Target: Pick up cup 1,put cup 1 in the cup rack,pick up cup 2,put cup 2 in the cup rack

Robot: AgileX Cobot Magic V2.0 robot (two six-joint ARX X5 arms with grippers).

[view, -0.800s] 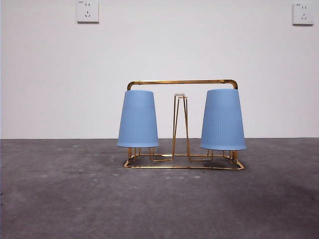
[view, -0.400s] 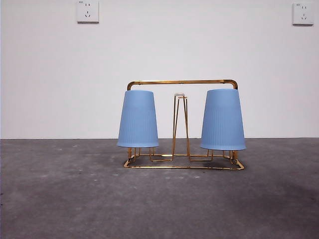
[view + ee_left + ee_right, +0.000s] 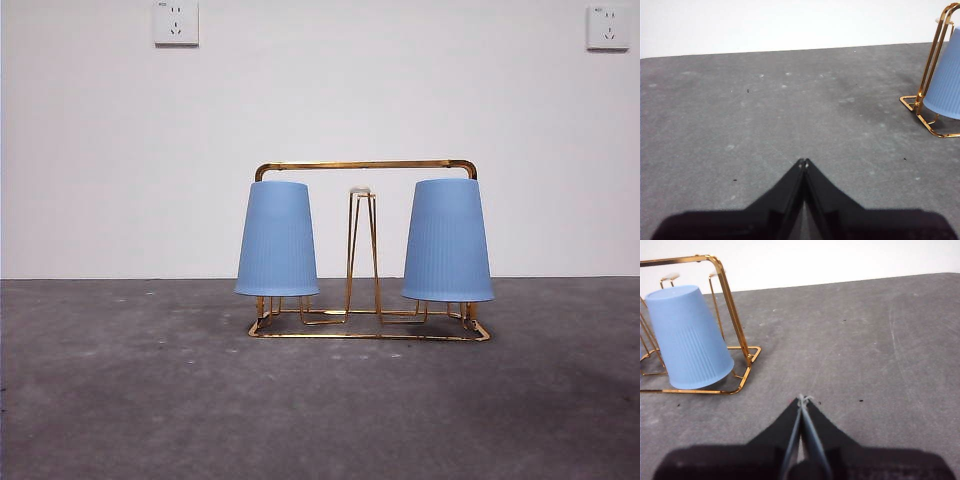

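Note:
The gold wire cup rack (image 3: 366, 165) stands in the middle of the grey table. Two ribbed blue cups hang upside down on its prongs, one cup (image 3: 277, 240) on the left end and the other cup (image 3: 447, 242) on the right end. A bare white-tipped prong (image 3: 361, 191) rises between them. My left gripper (image 3: 803, 162) is shut and empty, off to the side of the rack (image 3: 935, 75) and its blue cup (image 3: 946, 85). The right gripper (image 3: 803, 399) is shut too, holding nothing, apart from the rack (image 3: 725, 285) and the cup (image 3: 687, 337) on it.
A white wall with two sockets (image 3: 176, 22) (image 3: 608, 27) stands behind the grey table (image 3: 120, 400). Neither arm shows in the front view.

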